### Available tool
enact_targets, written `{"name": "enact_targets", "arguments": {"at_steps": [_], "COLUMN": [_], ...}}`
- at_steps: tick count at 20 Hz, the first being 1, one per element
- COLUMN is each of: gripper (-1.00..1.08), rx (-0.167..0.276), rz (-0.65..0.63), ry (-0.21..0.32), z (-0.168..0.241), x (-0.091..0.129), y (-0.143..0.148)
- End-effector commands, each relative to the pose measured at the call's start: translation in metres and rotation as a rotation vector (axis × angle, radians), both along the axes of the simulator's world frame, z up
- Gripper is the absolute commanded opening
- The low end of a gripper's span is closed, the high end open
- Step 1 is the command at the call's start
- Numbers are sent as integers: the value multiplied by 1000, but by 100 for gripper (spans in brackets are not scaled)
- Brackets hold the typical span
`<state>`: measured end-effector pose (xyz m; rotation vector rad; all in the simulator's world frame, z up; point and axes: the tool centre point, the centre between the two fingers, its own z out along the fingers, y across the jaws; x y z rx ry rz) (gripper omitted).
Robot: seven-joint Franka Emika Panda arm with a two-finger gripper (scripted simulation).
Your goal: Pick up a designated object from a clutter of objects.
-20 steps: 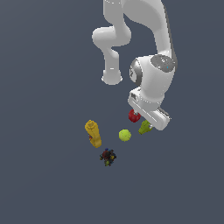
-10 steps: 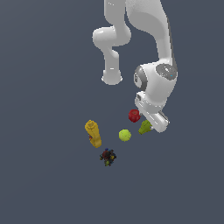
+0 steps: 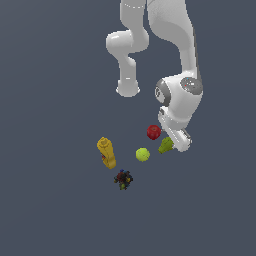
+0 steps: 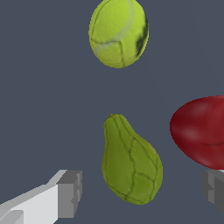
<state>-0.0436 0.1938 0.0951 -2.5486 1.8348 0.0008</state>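
Observation:
The designated object, an olive-green pear (image 3: 166, 145) with a narrow neck, lies at the exterior view's right end of the clutter. My gripper (image 3: 175, 141) hangs low right over it, and the hand hides part of the fruit. In the wrist view the pear (image 4: 131, 162) lies between my two grey fingertips (image 4: 70, 193), with gaps on both sides. The gripper (image 4: 141, 190) is open and touches nothing.
A red apple (image 3: 154, 132) (image 4: 201, 131) lies close beside the pear, near one fingertip. A yellow-green ball (image 3: 142, 154) (image 4: 118, 33) sits a little further off. A yellow bottle (image 3: 106, 152) and a dark multicoloured lump (image 3: 123, 179) lie toward the exterior view's left.
The arm has come down and shifted slightly toward the exterior view's right, bringing the hand lower over the pear. The objects have not moved.

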Motion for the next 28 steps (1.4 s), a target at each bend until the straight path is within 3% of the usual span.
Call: {"name": "enact_targets", "arguments": {"at_steps": [1, 10, 25, 26, 28], "gripper": [100, 100, 100, -100, -100], "rx": [-1, -1, -1, -1, -1], "rz": [-16, -20, -24, -24, -24], "ry": [0, 1, 0, 0, 0], "z": [-3, -9, -54, -54, -54], "x": [-2, -3, -3, -3, -3], "y": [2, 3, 3, 3, 3]}}
